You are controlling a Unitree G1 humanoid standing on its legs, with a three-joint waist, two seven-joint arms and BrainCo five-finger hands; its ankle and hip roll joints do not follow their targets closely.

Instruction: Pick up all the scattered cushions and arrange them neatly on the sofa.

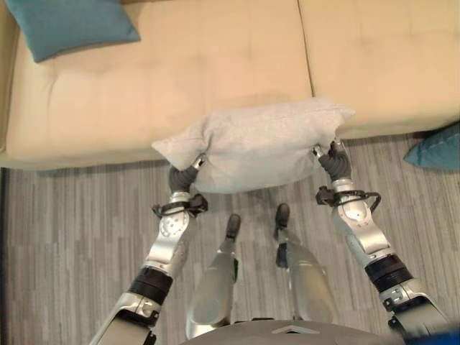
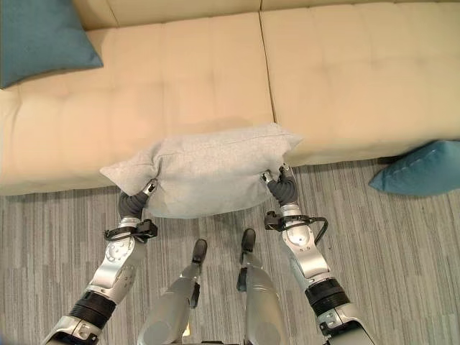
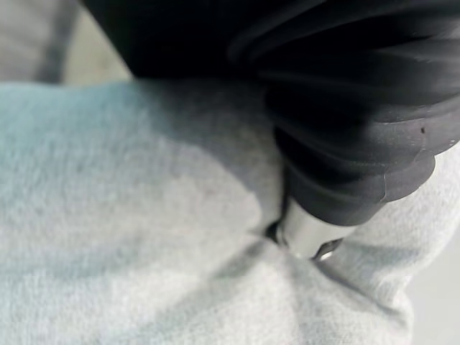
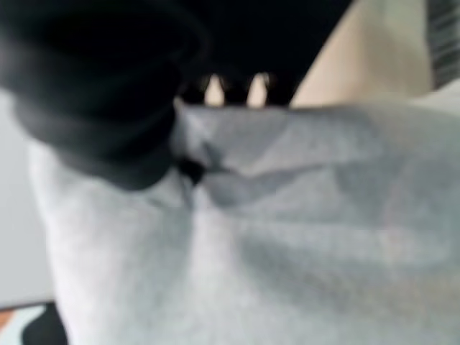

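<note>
Beige sofa (image 2: 215, 72) stretches across the far side of a grey striped floor (image 2: 402, 273). Both hands hold a grey cushion (image 2: 205, 172) lifted over the sofa's front edge: the left hand (image 2: 141, 197) is clamped on its left end, the right hand (image 2: 282, 184) on its right end. One teal cushion (image 2: 36, 36) lies on the sofa's left end; another teal cushion (image 2: 420, 169) lies on the floor to the right.

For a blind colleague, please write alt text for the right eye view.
Both robot hands, left hand and right hand, hold a grey cushion at the front edge of a beige sofa. One teal cushion lies on the sofa, another teal cushion on the floor.
</note>
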